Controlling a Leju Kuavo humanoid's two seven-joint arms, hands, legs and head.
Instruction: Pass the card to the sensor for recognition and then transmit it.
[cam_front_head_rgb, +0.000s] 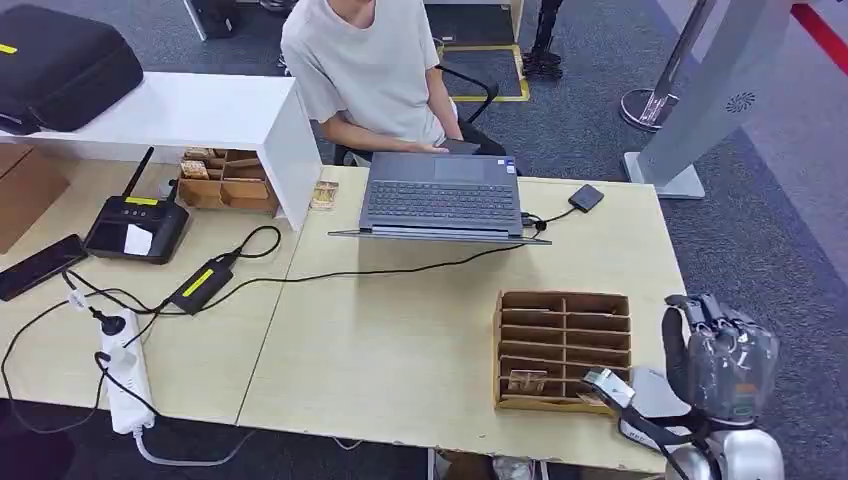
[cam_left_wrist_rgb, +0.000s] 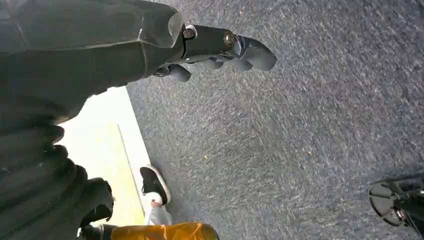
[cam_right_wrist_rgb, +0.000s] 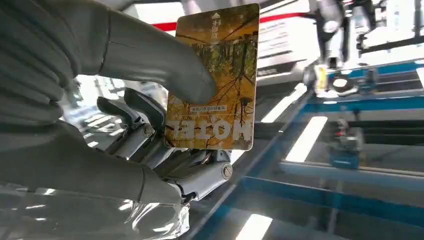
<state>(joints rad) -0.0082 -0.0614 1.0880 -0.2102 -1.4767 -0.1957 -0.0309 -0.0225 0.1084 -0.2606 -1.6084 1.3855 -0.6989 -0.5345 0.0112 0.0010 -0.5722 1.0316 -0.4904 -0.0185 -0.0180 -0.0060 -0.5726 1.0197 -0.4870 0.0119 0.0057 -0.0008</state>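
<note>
1. The card (cam_right_wrist_rgb: 212, 80) is a flat, glossy rectangle with rounded corners. Its face carries a yellow-orange print of autumn trees, the word "HOTEL" in large pale letters, a small dark text strip and a small white logo near one short edge. The print appears upside down in the right wrist view.
2. The right hand (cam_right_wrist_rgb: 150, 115) holds the card: the thick grey thumb presses on the printed face, and the darker fingers (cam_right_wrist_rgb: 137, 112) sit behind it. The card stands clear of the hand along most of its length.
3. In the head view the right hand (cam_front_head_rgb: 722, 355) is raised at the near right corner of the table (cam_front_head_rgb: 400, 340), past its edge. It is wrapped in a clear, crinkled plastic film over the grey shell.
4. The left hand (cam_left_wrist_rgb: 220, 50) hangs over speckled grey carpet (cam_left_wrist_rgb: 300, 140). Its dark, smooth fingers are stretched out and hold nothing.
5. The cardboard tray (cam_front_head_rgb: 562, 350) lies on the pale wood-grain table near the right hand. It is brown, with thin partitions forming narrow slots.
6. A small white reader (cam_front_head_rgb: 640, 405) with a dark strip lies just beside the tray at the table's near edge.
7. A grey laptop (cam_front_head_rgb: 442, 195) stands open at the far side, in front of a seated person (cam_front_head_rgb: 370, 70).
</note>
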